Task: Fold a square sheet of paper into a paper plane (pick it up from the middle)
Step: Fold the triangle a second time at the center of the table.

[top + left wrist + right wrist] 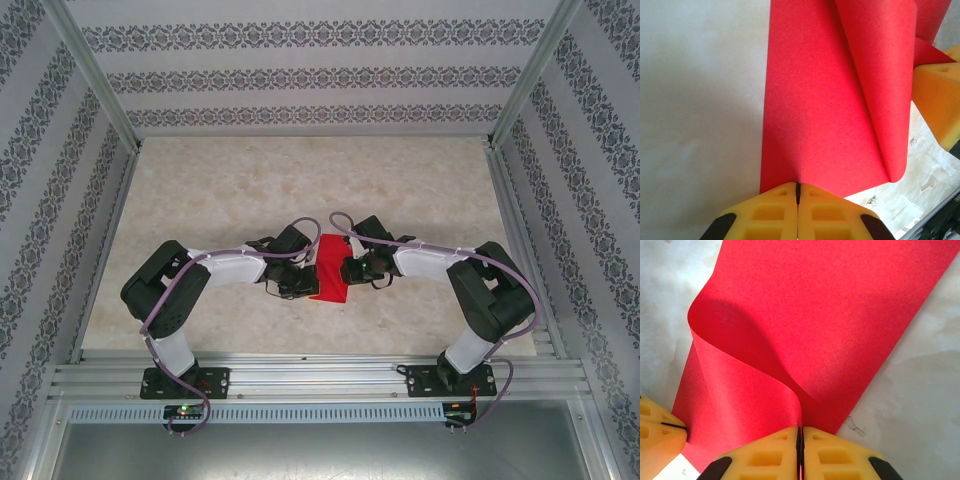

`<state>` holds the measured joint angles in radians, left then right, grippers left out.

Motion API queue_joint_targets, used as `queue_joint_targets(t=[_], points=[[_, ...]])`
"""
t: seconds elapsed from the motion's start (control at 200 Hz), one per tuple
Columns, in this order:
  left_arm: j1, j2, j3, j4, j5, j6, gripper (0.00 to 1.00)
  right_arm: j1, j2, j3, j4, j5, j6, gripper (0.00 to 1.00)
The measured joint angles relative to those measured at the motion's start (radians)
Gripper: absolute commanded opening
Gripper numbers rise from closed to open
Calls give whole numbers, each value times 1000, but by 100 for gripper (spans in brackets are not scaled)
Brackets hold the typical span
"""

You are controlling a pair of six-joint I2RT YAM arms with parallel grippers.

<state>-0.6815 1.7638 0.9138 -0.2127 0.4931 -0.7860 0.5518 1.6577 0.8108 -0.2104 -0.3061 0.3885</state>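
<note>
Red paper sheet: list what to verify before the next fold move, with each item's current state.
1. The left gripper is shut on the bright red square sheet of thin paper: ok.
2. The right gripper is shut on the same sheet: ok.
3. The folded-over flap is pressed into a flat crease: not ok, it curls in a soft loop.
4. The flap's edges line up with the layer beneath: cannot tell.
5. The two grippers are apart from each other: ok, close but not touching.

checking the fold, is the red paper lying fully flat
No: in the right wrist view the square sheet of paper curls over itself in a rounded bend.
</note>
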Motion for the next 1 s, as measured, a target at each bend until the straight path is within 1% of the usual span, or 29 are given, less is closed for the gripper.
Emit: queue_joint_targets(t=[0.39,0.999], points=[[0,2,1,0,0,0,8,0,-23,0,0,3,0,10],[0,3,3,0,0,0,8,0,4,0,5,13,1,10]])
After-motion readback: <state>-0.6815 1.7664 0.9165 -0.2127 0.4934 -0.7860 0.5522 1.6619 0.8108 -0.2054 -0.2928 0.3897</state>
